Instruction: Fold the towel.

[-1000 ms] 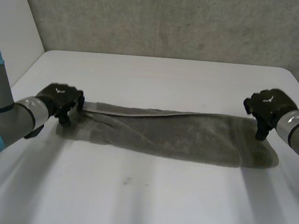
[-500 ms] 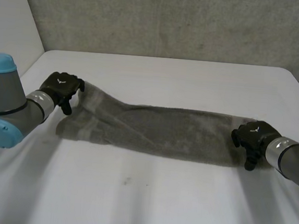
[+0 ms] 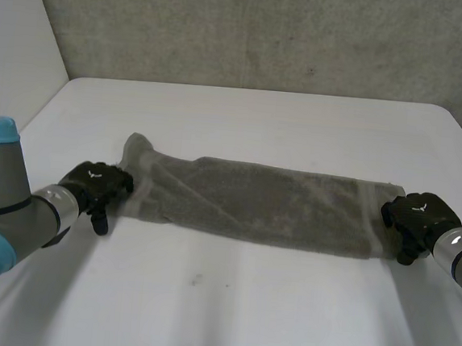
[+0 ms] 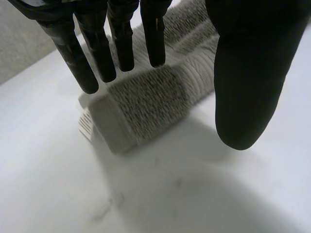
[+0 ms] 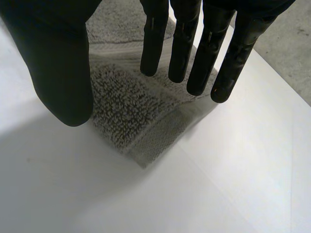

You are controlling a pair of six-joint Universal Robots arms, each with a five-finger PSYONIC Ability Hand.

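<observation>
Head view: towel (image 3: 269, 205) lies flat on worktop (image 3: 228, 302) as long folded strip, stretched between both hands. Left hand (image 3: 96, 185) just beside one end, right hand (image 3: 417, 215) at other end. Left wrist view: fingers (image 4: 121, 43) straight, apart from thumb, holding nothing; towel end lies just beyond fingertips. Right wrist view: fingers (image 5: 182, 43) straight, empty; towel corner beneath fingertips.

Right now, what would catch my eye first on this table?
A long grey towel lies folded into a strip across the middle of the white table. The black left hand is at one end and the black right hand at the other, both with straight fingers, holding nothing.
</observation>
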